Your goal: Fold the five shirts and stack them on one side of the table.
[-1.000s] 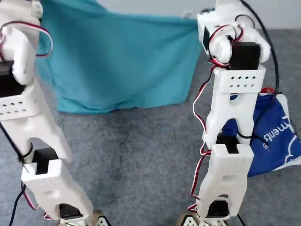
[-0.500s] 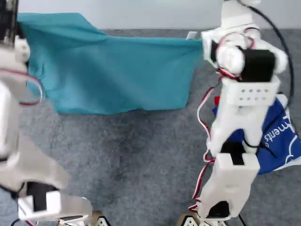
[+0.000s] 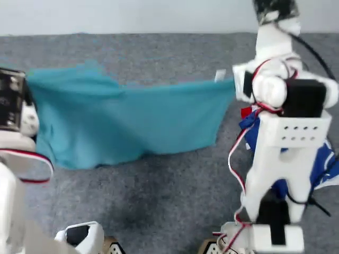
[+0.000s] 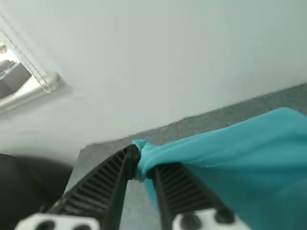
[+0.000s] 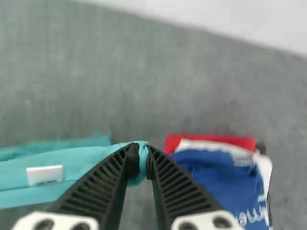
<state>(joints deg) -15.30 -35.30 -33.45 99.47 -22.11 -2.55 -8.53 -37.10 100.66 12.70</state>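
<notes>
A teal shirt hangs stretched between my two arms above the grey table. My left gripper is shut on one corner of the teal shirt, at the left in the high view. At the right side, my right gripper is shut on the opposite corner of the teal shirt, near its white label. A blue shirt with a red one under it lies at the table's right, partly hidden by the right arm. The blue shirt and red shirt lie to the right of my right gripper.
A white wall runs along the table's far edge. Bare grey table surface lies in front of the hanging shirt. The left arm's white body stands at the near left edge.
Both arms have pulled the teal shirt toward the front, so its top edge now sits lower in the high view. The arms have swung back.
</notes>
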